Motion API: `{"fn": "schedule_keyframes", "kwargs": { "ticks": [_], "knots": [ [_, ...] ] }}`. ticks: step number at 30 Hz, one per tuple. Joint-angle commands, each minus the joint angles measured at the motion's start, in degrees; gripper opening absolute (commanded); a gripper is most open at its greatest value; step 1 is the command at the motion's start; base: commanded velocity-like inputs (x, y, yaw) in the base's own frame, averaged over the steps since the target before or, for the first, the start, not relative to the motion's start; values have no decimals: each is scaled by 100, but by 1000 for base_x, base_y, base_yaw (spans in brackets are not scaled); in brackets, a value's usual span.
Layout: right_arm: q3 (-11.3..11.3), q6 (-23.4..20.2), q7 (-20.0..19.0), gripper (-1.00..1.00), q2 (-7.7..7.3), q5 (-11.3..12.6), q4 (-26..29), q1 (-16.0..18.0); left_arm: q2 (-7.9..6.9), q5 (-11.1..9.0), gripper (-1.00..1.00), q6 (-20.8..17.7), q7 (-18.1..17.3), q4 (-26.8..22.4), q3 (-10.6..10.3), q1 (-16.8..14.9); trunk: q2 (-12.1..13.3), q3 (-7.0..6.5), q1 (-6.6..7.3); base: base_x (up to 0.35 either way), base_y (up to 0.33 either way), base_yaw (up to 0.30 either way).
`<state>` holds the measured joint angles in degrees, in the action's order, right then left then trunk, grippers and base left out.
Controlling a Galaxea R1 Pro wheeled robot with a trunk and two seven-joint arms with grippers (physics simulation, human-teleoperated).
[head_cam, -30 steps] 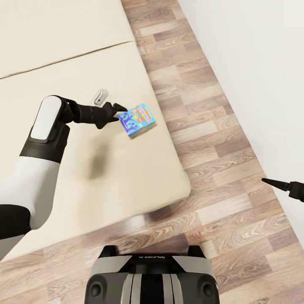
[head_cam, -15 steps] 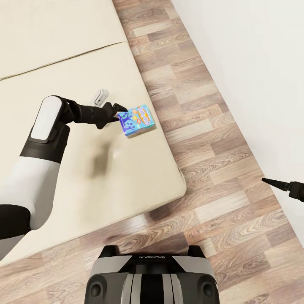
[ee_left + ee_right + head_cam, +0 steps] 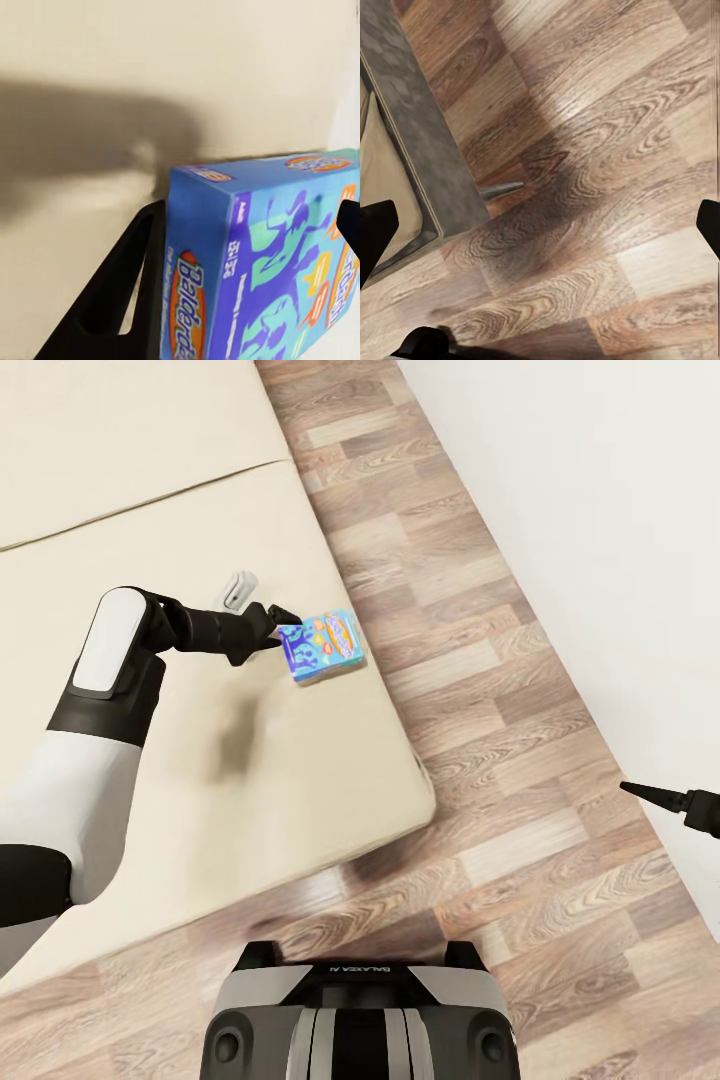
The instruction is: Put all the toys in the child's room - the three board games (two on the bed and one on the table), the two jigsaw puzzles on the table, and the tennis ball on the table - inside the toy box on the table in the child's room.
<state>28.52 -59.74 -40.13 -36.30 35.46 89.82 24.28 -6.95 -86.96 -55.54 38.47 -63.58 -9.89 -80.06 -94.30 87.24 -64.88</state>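
Below me the bed (image 3: 200, 760) spreads its plain beige mattress beside the wood-plank floor (image 3: 480, 690). A small white object (image 3: 237, 589), perhaps a camera, sits on my left wrist.

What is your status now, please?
Left gripper shut on Balderdash box, held over the bed. Right gripper over bare floor, fingers apart, empty. Nothing in the way.

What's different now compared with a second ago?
Mostly the view: bed, floor and wall have all slid leftward together, so the camera moved. The left gripper stays clamped on the blue Balderdash box, held just above the mattress. The right gripper hangs unchanged over the floor.
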Motion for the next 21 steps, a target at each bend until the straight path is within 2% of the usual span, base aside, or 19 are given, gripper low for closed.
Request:
{"fn": "schedule_keyframes", "kwargs": {
  "ticks": [1, 8, 21],
  "knots": [
    [4, -26, -39, 100, 0, -30, 0, 6, -7, -58, 100, -1, 59, -5, -10, -1, -1, 2, 0, 0, 0, -213],
    [4, -26, -39, 100, 0, -30, 1, 6, -8, -58, 100, -1, 57, -5, -8, -1, -1, 2, 0, 0, 0, -147],
    [4, -26, -39, 100, 0, -30, 1, 6, -9, -58, 100, -1, 62, -5, -7, -1, -1, 2, 0, 0, 0, -26]
  ]
}}
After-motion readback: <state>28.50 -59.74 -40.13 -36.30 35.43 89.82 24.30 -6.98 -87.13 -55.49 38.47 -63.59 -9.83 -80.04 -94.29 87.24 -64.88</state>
